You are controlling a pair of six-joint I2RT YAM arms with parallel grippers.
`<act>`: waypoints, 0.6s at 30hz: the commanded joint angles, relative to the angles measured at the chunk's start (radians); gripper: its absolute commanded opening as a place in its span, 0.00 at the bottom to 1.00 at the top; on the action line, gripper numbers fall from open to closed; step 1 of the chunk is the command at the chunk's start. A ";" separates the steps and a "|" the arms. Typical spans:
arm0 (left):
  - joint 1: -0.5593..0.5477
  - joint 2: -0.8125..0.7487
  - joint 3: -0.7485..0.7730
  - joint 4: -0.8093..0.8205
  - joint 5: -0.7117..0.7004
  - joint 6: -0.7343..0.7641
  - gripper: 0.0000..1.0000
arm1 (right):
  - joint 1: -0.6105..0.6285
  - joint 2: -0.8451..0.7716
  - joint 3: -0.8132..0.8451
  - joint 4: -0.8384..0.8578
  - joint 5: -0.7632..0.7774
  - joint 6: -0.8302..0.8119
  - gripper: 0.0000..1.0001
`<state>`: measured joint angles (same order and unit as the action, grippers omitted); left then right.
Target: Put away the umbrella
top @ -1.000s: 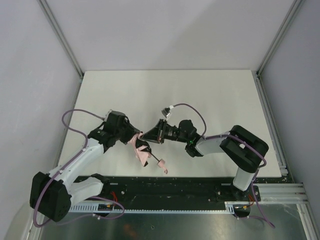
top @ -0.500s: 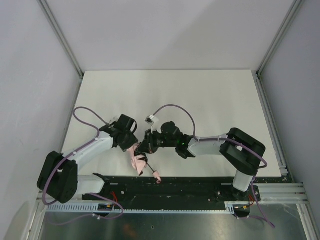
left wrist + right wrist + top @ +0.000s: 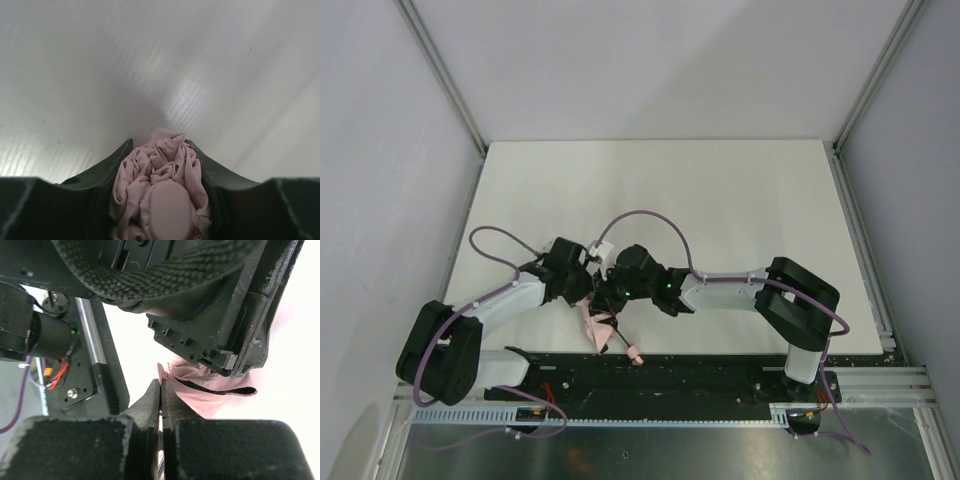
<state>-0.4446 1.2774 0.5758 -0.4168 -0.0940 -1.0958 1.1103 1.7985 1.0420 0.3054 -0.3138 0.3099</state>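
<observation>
The pale pink umbrella (image 3: 592,322) lies bunched near the table's near edge, between my two grippers. Its thin dark shaft runs down-right to the small pink handle (image 3: 636,355) over the black rail. My left gripper (image 3: 582,292) is shut on the crumpled pink fabric, which fills its jaws in the left wrist view (image 3: 160,170). My right gripper (image 3: 607,297) sits right against the left one. In the right wrist view its jaws (image 3: 161,382) are pressed together at the edge of the pink fabric (image 3: 200,395), with a thin bright strip pinched between them.
The white table (image 3: 660,190) stretches away behind the grippers, with grey walls on three sides. The black base rail (image 3: 720,372) runs along the near edge, close under the umbrella; it shows in the right wrist view (image 3: 100,375). The left gripper's body (image 3: 210,315) looms just above my right jaws.
Both grippers have come down and a little toward the near edge with the umbrella. The right arm has stretched further left and closed in on the left gripper. The handle now hangs over the rail.
</observation>
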 commanded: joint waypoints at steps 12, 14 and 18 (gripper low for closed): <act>0.093 0.059 -0.109 0.358 0.142 0.016 0.00 | 0.124 0.099 0.135 -0.032 0.045 -0.221 0.00; 0.094 0.077 -0.096 0.343 0.145 0.043 0.00 | 0.128 0.110 0.144 -0.059 0.043 -0.239 0.00; 0.094 0.125 -0.077 0.309 0.151 0.073 0.00 | 0.131 0.124 0.151 -0.105 0.050 -0.273 0.00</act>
<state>-0.3428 1.3182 0.4953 -0.1070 0.0761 -1.0302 1.1656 1.8805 1.1530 0.2295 -0.1490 0.0574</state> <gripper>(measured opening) 0.465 0.008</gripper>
